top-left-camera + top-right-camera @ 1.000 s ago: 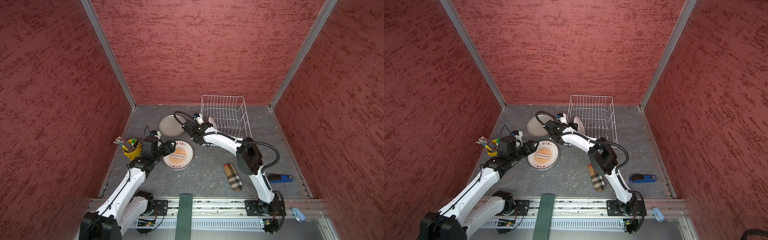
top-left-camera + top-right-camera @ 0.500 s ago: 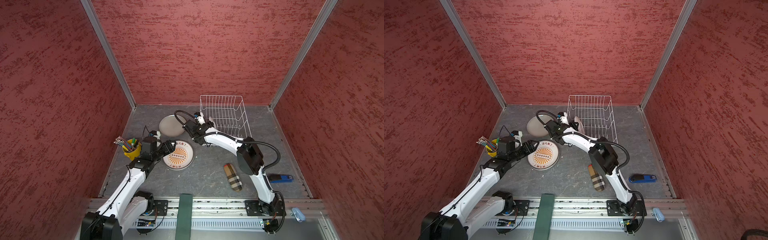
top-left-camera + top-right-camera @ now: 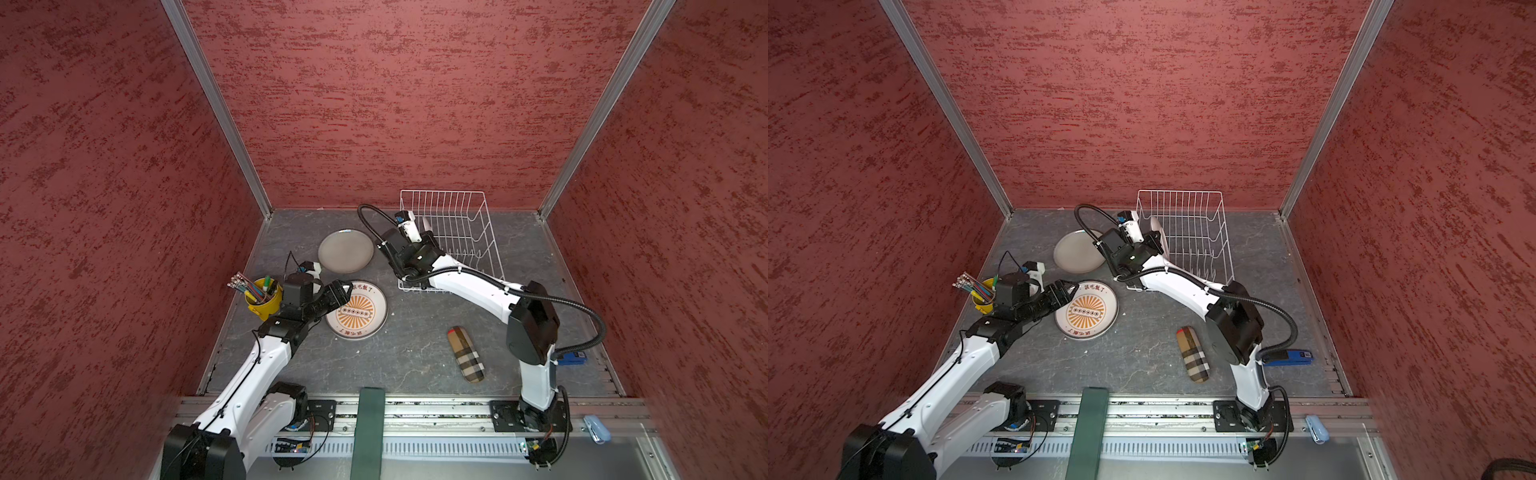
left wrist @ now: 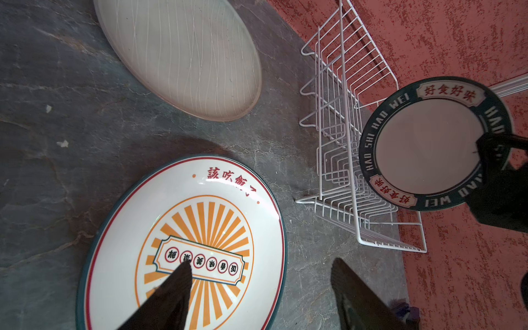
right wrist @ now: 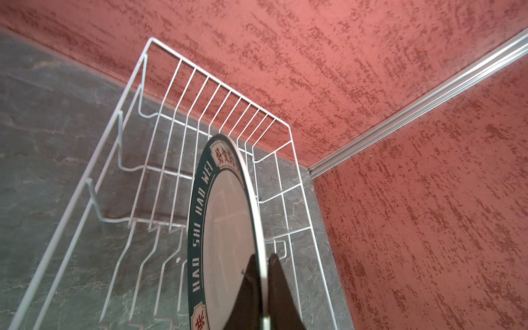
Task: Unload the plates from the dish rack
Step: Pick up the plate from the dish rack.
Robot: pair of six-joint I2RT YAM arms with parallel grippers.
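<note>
The white wire dish rack [image 3: 442, 191] [image 3: 1179, 191] stands at the back of the table. My right gripper [image 5: 263, 257] [image 3: 428, 239] is shut on the rim of a white plate with a dark green lettered rim [image 5: 225, 228] [image 4: 428, 143], holding it upright, edge-on, over the rack's left side. A grey-beige plate [image 3: 345, 251] [image 4: 183, 57] lies flat left of the rack. A sunburst plate [image 3: 357, 309] [image 4: 185, 243] lies flat nearer the front. My left gripper [image 4: 261, 265] [image 3: 345, 286] hangs open over this plate's far-left rim, holding nothing.
A yellow cup of pens [image 3: 264, 297] stands at the left edge beside my left arm. A plaid case [image 3: 465, 353] lies front right, with a blue object [image 3: 573, 357] behind my right arm's base. A green strap [image 3: 368, 432] crosses the front rail.
My right gripper has closed fully on the green-lettered plate's rim and shifted slightly toward the back with it. The left arm has not moved.
</note>
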